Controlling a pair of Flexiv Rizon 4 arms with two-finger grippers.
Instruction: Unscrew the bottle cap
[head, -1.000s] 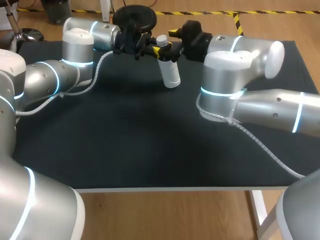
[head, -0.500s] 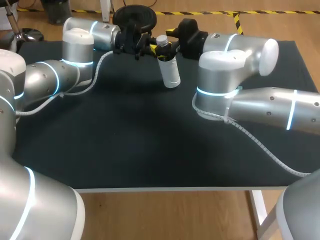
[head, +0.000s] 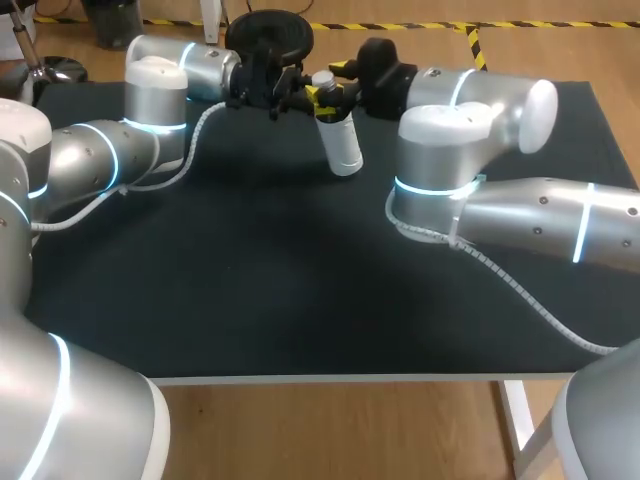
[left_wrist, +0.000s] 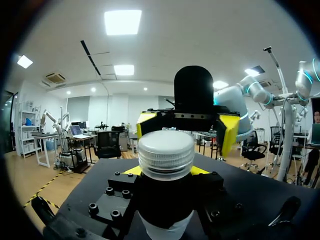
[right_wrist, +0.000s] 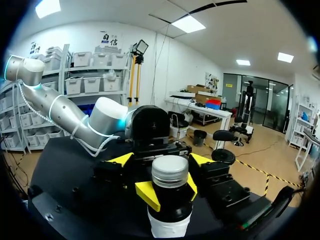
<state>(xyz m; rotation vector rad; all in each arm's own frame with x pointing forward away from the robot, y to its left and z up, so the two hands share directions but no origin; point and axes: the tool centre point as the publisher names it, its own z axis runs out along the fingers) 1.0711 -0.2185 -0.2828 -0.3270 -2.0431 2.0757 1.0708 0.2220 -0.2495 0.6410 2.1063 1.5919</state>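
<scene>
A small bottle (head: 342, 145) with a white label hangs tilted above the far middle of the table. My left gripper (head: 303, 97) is shut on its dark neck just under the ribbed white cap (head: 322, 79). In the left wrist view the cap (left_wrist: 166, 152) rises above my left gripper (left_wrist: 165, 171). My right gripper (head: 334, 82) faces it from the other side at cap height. In the right wrist view the cap (right_wrist: 170, 172) sits between the right gripper's (right_wrist: 161, 160) spread fingers, a gap showing on each side. The bottle's base is hidden in both wrist views.
The black table mat (head: 300, 280) stretches toward the near edge. A black round stand (head: 268, 28) sits at the far edge behind the grippers. My right arm's white cable (head: 520, 300) trails over the right part of the table.
My right arm has slid left, bringing its gripper around the cap, and its fingers have narrowed. The left gripper and the bottle have stayed put.
</scene>
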